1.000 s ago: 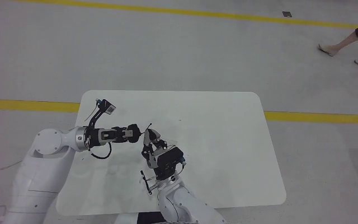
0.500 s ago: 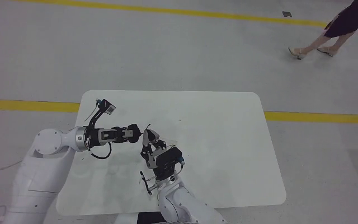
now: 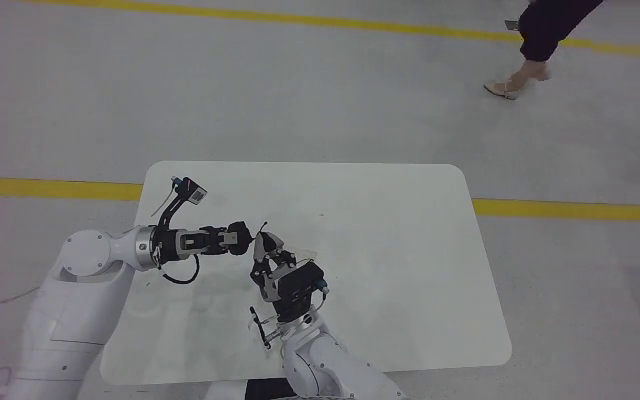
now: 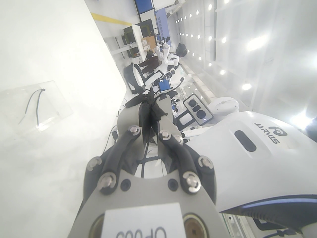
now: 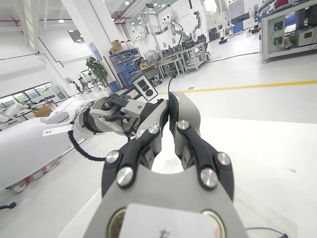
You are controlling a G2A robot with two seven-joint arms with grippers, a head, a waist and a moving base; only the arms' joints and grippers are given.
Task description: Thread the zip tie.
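Fingers [image 5: 184,111] of right gripper [image 5: 169,107]: pinched on thin black plastic zip tie [image 5: 169,86], strand rising past the tips | left gripper [image 4: 148,108]: fingers closed, tips against them, contents unclear | change: both nearly still for a second | threading apparently stalled at alignment.

The zip tie [image 5: 169,87] — thin, black — stands upright, pinched in the right gripper [image 5: 169,111], head on top.

White table [image 3: 400,250] bears clear sheet [image 4: 55,101], perhaps plastic.
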